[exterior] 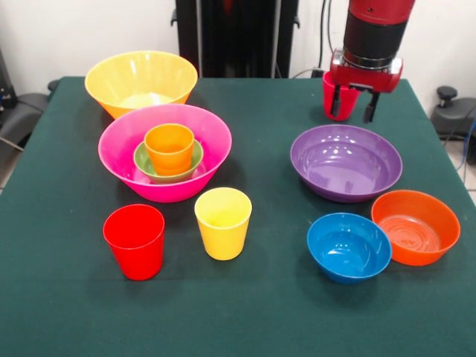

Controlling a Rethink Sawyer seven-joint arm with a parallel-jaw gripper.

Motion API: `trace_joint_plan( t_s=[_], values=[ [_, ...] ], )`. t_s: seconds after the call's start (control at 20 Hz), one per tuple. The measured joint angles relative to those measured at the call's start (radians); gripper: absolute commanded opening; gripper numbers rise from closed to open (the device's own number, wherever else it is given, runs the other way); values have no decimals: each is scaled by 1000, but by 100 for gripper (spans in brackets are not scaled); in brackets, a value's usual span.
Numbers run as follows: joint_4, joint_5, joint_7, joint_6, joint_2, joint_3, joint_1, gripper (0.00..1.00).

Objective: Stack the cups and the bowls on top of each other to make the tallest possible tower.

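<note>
The tower is the big hot-pink bowl (165, 152) with the small green bowl (168, 162) in it and the orange cup (169, 147) upright in the green bowl. The red cup (134, 241) and yellow cup (223, 222) stand in front of it. The big orange-yellow bowl (141, 80) is behind it. The purple bowl (346, 161), blue bowl (349, 246) and orange bowl (416, 226) sit at the right. My gripper (354, 105) is at the far right, low over the table, right at the crimson-pink cup (332, 84), partly covering it.
All pieces rest on a dark green table (260, 312). The robot's black pedestal (234, 37) stands behind the far edge. Dark chair parts (451, 111) show at the table's sides.
</note>
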State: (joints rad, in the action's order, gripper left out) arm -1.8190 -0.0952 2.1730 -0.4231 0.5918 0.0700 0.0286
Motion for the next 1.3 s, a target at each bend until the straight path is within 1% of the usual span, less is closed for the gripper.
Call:
trace_joint_plan(
  t_s=[0.4,0.6,0.85,1.05,1.1,1.3],
  values=[
    [1,9,0,0,0,-14,2,100],
    [10,24,0,0,-9,-29,-12,100],
    [34,64,0,0,-35,-71,-70,100],
    [43,93,1,0,-43,-90,-110,100],
    [48,108,1,0,-43,-99,-128,100],
    [63,135,1,0,-43,-119,-154,100]
  ],
)
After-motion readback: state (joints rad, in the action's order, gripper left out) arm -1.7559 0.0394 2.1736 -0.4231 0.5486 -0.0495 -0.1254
